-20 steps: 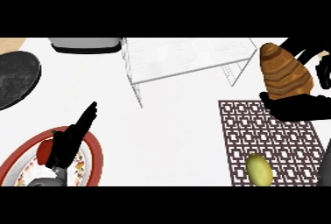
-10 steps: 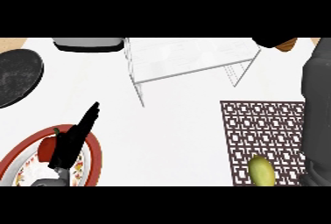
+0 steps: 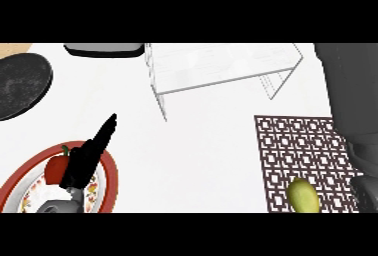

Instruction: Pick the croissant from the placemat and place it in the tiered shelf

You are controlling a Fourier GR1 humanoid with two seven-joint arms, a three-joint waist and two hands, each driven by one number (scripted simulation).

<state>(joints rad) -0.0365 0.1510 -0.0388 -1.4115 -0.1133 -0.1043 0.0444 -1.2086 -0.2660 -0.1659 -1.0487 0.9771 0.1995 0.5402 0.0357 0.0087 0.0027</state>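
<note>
Left hand [image 3: 85,157], black, with straight fingers held together and pointing up the counter, lies over the red-rimmed plate [image 3: 111,175] at the counter's near left corner; its grey wrist enters from the lower edge. The plate has a patterned inner band, and a red pepper [image 3: 55,169] with a green stem lies on it, just left of the hand and partly hidden by it. Beyond the plate, at the left edge, sits a round dark pan or plate [image 3: 18,85] with a dull speckled face, and a grey flat object with a black rim [image 3: 103,49] lies along the far edge.

Right forearm [image 3: 351,100], a broad grey column, runs up the counter's right edge to the top of the view; the right hand does not show, so its state cannot be told. The croissant is likewise out of view; its place cannot be told.

The tiered shelf [image 3: 221,70], a frame of thin pale rods with clear panels, stands at the far middle of the counter. The placemat [image 3: 295,150], a dark brown rectangle with an openwork lattice pattern, lies at the near right, partly under the forearm. A yellow-green oval fruit [image 3: 303,196] rests on its near end. The counter [image 3: 199,165] is smooth and white.
</note>
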